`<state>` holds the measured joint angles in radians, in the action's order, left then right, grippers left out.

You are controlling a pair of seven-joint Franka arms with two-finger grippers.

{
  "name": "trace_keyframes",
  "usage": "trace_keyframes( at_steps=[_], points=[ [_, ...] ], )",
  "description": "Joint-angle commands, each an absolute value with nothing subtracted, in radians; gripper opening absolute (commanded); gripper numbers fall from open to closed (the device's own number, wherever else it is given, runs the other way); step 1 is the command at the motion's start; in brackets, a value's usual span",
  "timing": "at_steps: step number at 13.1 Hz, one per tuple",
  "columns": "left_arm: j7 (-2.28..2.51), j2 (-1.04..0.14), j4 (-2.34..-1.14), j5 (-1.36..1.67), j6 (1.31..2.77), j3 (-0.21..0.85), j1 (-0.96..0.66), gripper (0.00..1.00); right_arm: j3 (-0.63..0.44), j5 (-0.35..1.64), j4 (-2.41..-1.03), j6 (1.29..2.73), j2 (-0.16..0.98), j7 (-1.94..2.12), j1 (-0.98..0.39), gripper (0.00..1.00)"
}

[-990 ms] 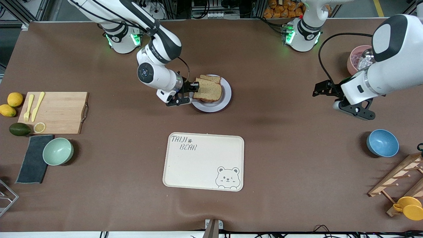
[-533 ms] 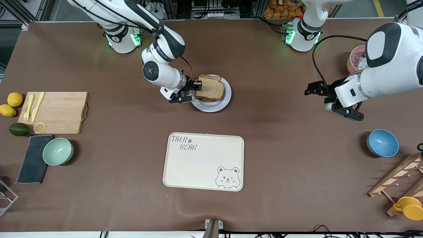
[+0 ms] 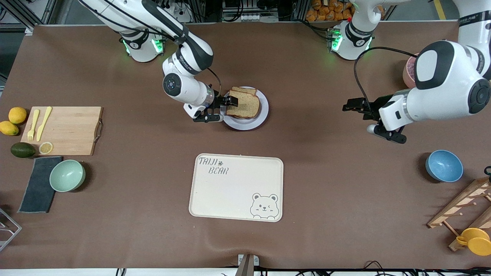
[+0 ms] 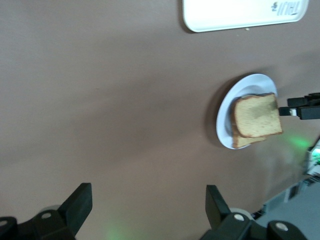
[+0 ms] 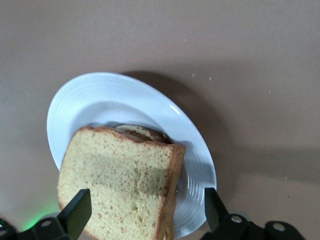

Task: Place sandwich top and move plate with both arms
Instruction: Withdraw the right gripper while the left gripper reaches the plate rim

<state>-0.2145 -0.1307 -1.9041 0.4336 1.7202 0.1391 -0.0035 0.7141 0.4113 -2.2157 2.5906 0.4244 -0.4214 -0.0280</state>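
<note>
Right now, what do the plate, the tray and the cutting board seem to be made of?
The plate: probably glazed ceramic or melamine; smooth, pale, with faint concentric rings. The tray: matte cream, perhaps plastic or fibre composite, with a printed bear. The cutting board: light wood with visible grain and a metal handle.

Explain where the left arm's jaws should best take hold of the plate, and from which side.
Probably the bare rim of the plate on the side toward the left arm's end of the table. The sandwich top and the right gripper occupy the side toward the right arm's end. The shallow rim suggests a low, sideways approach by the open left gripper.
</note>
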Motion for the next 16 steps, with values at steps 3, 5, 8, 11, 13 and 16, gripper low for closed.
trace_keyframes(
  at_steps=[3,5,8,11,13,16],
  points=[
    [-0.339,-0.127,-2.032,0.575,1.828,0.178,-0.003,1.0,0.683,0.399,-2.132,2.338,0.338,-0.434,0.04,1.0],
    [-0.367,-0.132,-2.081,0.649,1.882,0.21,-0.011,1.0,0.611,0.355,-2.086,2.222,0.304,-0.431,0.055,1.0],
    [-0.402,-0.205,-2.117,0.673,2.0,0.308,-0.011,1.0,0.519,0.307,-2.02,2.074,0.299,-0.433,0.07,1.0],
    [-0.509,-0.317,-2.117,0.771,2.054,0.36,-0.014,1.0,0.408,0.258,-1.926,1.909,0.298,-0.425,0.072,1.0],
    [-0.517,-0.354,-2.117,0.787,2.104,0.385,-0.032,1.0,0.335,0.22,-1.827,1.776,0.302,-0.405,0.063,1.0],
    [-0.518,-0.425,-2.115,0.805,2.204,0.387,-0.095,1.0,0.275,0.122,-1.694,1.629,0.296,-0.351,0.051,1.0]
  ],
)
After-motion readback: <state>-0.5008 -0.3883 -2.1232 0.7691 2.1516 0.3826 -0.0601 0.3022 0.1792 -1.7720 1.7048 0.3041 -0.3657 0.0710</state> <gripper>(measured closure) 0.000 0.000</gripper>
